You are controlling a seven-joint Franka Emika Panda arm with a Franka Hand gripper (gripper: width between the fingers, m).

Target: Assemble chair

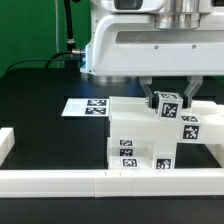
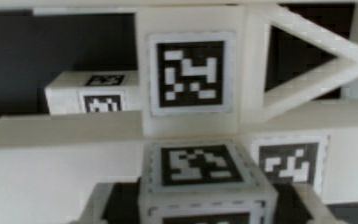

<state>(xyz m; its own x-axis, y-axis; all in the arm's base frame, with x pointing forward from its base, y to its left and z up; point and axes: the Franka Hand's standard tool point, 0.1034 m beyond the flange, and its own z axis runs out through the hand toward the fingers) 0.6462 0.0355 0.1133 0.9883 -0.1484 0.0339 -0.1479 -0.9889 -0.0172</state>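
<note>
Gripper (image 1: 170, 100) clamped on a small tagged block above the chair (image 1: 140, 135), which sits tight against the rail (image 1: 60, 180); open table (image 1: 40, 90) behind.

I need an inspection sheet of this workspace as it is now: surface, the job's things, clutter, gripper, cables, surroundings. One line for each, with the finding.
Surface: black table, bounded in front by a long low white border rail.
Job's things: white chair parts with black-and-white tags stand grouped against the rail; the wrist view shows a tagged upright beside an X-braced frame.
Clutter: nothing seen; only the marker board lies flat behind the parts.
Gripper: the gripper is down at a tagged part, closed on it.
Cables: a dark cable hangs behind the arm.
Surroundings: green backdrop.
</note>
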